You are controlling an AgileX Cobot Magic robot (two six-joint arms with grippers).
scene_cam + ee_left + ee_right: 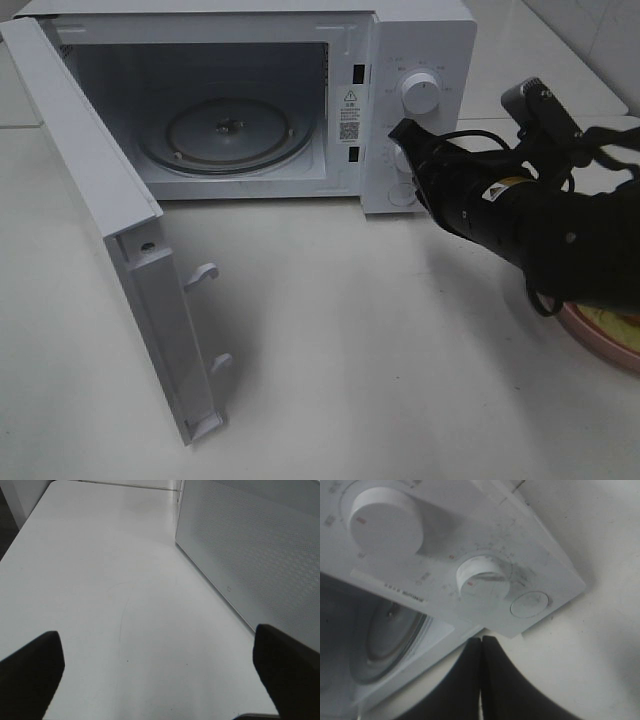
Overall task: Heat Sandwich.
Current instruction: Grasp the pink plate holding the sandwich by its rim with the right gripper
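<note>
Microwave door stands open for loading; right hand, pinched shut and empty, sits by the control panel, left hand idles wide over the counter.

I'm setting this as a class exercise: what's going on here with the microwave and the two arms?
The microwave has its door wide open and its glass turntable is bare. The right fingers, shut and holding nothing, sit close to the lower knob; contact cannot be told. The left fingers are open above the table beside the door. A pink plate lies at the right edge, mostly hidden by the right arm. Nothing is in the microwave yet.
</note>
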